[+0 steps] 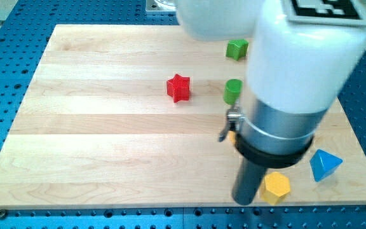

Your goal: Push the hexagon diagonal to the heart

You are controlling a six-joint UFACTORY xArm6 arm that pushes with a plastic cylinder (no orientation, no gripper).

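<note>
So in the camera view my tip (pixel 244 201) is down near the view's bottom edge of the wooden board (pixel 107 127), right of centre, and it sits just beside the yellow hexagon (pixel 276 187), on that block's left side, looking like it's touching or nearly so, can't say for sure. There's no hand on this arm, just the dark rod, so nothing is being held and there's nothing to call wide or narrow. The big white and grey arm body (pixel 297 76) fills the upper right of the view and hides a good chunk of the board behind it. To the right of the hexagon, close but apart from it, sits a blue block (pixel 325 165) that looks like a pyramid or wedge. Further up, a red star (pixel 178 88) lies around the middle of the board, well apart from my tip. A green block (pixel 232 91) with a rounded top sits right of the star, partly tucked behind the arm, and a green cube (pixel 237 48) is above it near the top edge. I can't spot a heart anywhere.
</note>
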